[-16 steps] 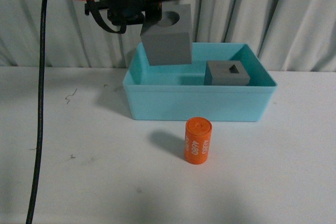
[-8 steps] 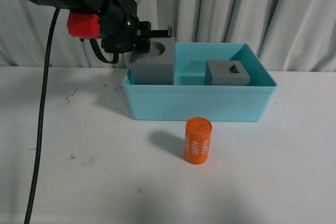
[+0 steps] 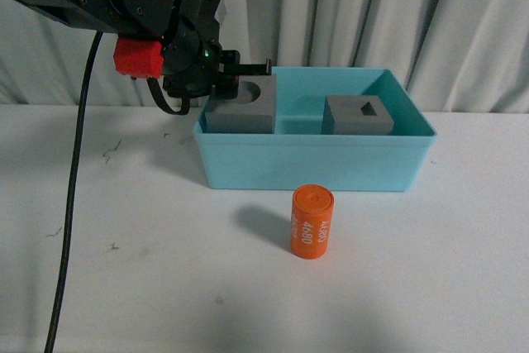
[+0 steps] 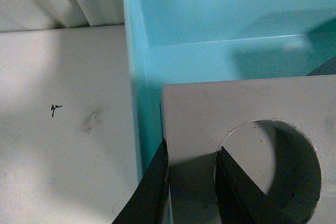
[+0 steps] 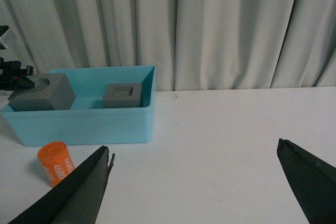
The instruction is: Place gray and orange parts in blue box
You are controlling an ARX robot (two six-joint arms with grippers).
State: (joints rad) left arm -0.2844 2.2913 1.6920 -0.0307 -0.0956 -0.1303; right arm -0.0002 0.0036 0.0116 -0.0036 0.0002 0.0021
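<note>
- Clamped the left claw [image 3: 238, 78] on a wall of the round-hole gray cube [image 3: 240, 113], one finger [image 4: 233, 192] inside the hole, arm leaning over the left end of the blue box [image 3: 314, 163].
- Found the square-hole gray cube [image 3: 357, 116] apart, toward the right end.
- Saw the orange cylinder [image 3: 312, 221] upright on open table [image 3: 149, 279] before the front wall.
- Held the right claw [image 5: 194, 166] spread wide.

Smooth plastic, faint sheen — blue box [image 3: 314, 163]. Matt, even — round-hole gray cube [image 3: 240, 117], square-hole gray cube [image 3: 355, 126]. Satin orange cylinder [image 3: 312, 222], white printed digits. White matt desk [image 3: 124, 270], scuffed. Pleated cloth curtain [image 3: 463, 22], upper frame. Black matt left fingers [image 4: 149, 192].
</note>
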